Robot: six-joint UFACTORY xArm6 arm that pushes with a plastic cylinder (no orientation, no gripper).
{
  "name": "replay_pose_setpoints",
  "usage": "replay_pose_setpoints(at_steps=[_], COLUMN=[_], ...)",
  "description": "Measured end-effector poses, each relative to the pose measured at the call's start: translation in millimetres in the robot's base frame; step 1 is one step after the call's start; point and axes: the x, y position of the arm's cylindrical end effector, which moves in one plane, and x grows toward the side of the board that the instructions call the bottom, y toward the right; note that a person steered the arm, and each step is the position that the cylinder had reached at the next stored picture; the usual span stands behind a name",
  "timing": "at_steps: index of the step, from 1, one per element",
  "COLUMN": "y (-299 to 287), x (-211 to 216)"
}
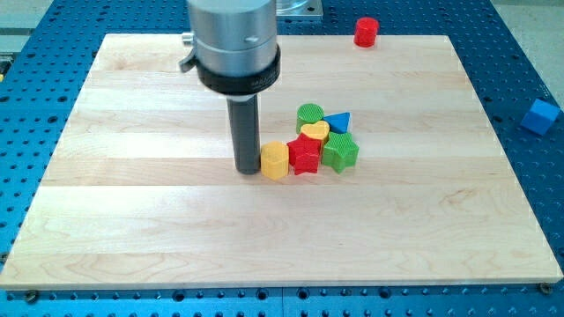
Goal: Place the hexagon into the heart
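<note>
A yellow hexagon block [275, 160] lies near the middle of the wooden board [132, 220]. My tip [248, 169] rests on the board right against the hexagon's left side. A yellow heart block [315, 132] lies up and to the right of the hexagon. A red star block [304, 155] sits between them, touching the hexagon's right side and just below the heart.
A green round block [309, 114] sits above the heart, a blue triangle [338, 122] to its right, and a green star [340, 152] below that. A red cylinder [366, 32] stands at the board's top edge. A blue cube [539, 116] lies off the board at right.
</note>
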Motion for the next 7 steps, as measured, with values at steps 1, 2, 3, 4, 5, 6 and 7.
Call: replay_pose_setpoints(at_steps=[1,2,3,4,5,6,7], y=[-48.3,-19.0,12.1,31.7,18.6,1.2,-10.4], x=[29.5,66.0,62.0,45.1,16.0,0.6,-20.8])
